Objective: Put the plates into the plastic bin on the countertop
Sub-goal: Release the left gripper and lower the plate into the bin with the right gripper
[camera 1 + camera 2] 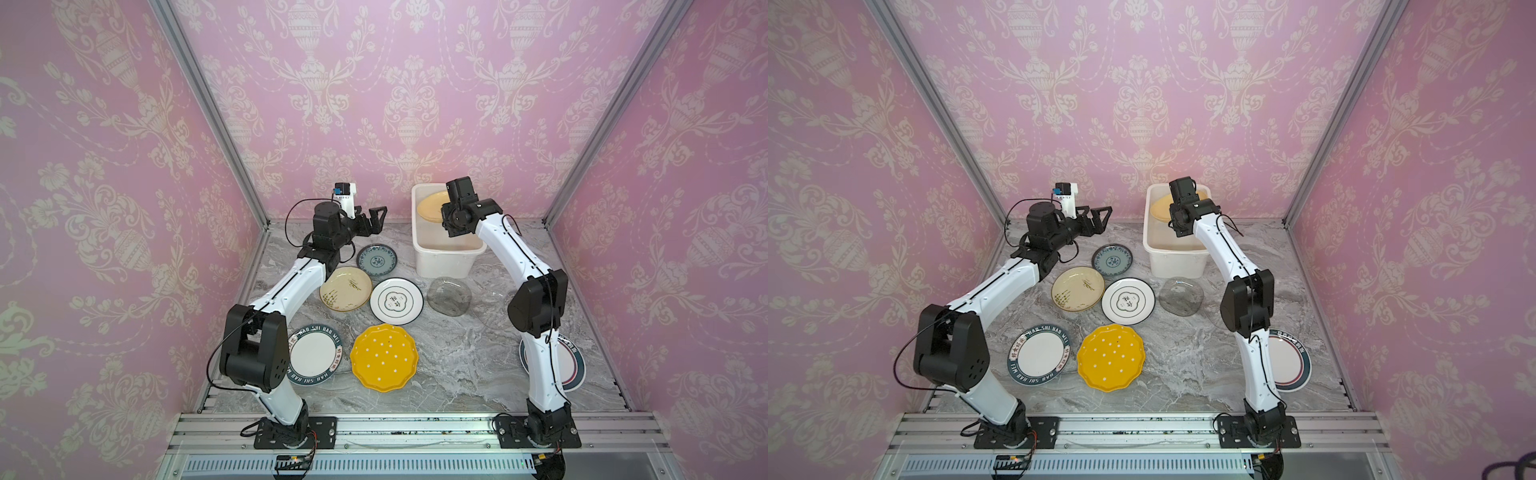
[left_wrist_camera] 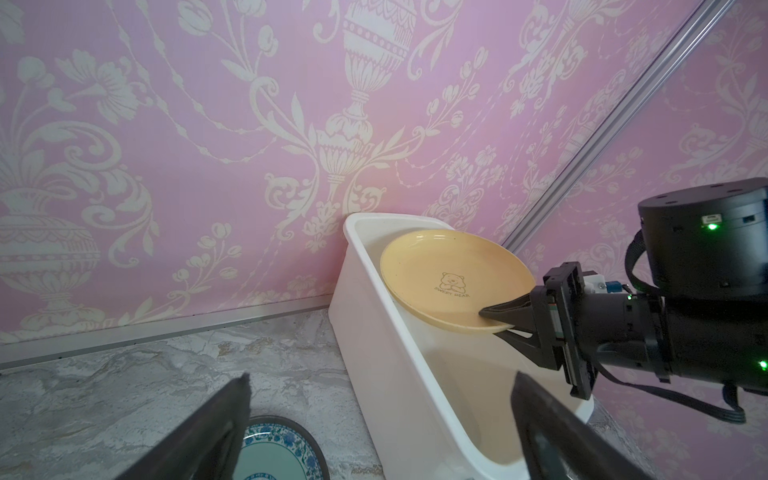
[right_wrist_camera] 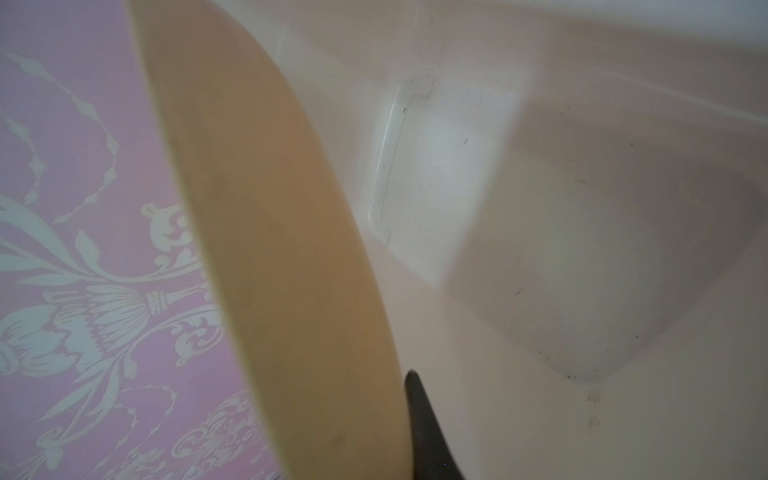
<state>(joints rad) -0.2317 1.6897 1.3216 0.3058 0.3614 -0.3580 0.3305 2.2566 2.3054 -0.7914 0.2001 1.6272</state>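
Surface: grey marble countertop (image 1: pixel 457 374), boxed in on three sides by pink patterned walls (image 1: pixel 374 83). The front edge meets an aluminium rail (image 1: pixel 415 428) carrying both arm bases.

The white bin (image 1: pixel 444 262) sits at the back, right of centre, with its far end near the back wall. The right claw (image 2: pixel 496 322) is clamped on the rim of the pale yellow bear plate (image 2: pixel 440 270). The plate is tilted over the far end of the bin, its far edge higher than the bin rim. Can't tell if it touches the bin wall.

The left claw (image 1: pixel 372 220) is wide apart, holding nothing, raised above the counter left of the bin and over the blue-patterned plate (image 1: pixel 377 259).

On the counter:
- The cream plate (image 1: pixel 345 289) and white dark-rimmed plate (image 1: pixel 396 300) are side by side, just in front of the blue one.
- The glass plate (image 1: pixel 449 296) is just in front of the bin. A second glass plate (image 1: pixel 494 309) is partly hidden by the right elbow.
- The lettered-rim plate (image 1: pixel 313 355) is front left, partly under the left elbow, just beside the yellow dotted plate (image 1: pixel 383 357).
- The striped-rim plate (image 1: pixel 575 368) is behind the right arm, near the counter's right edge.

Widest bare stretch of marble runs front centre-right, between the dotted plate and the right arm.
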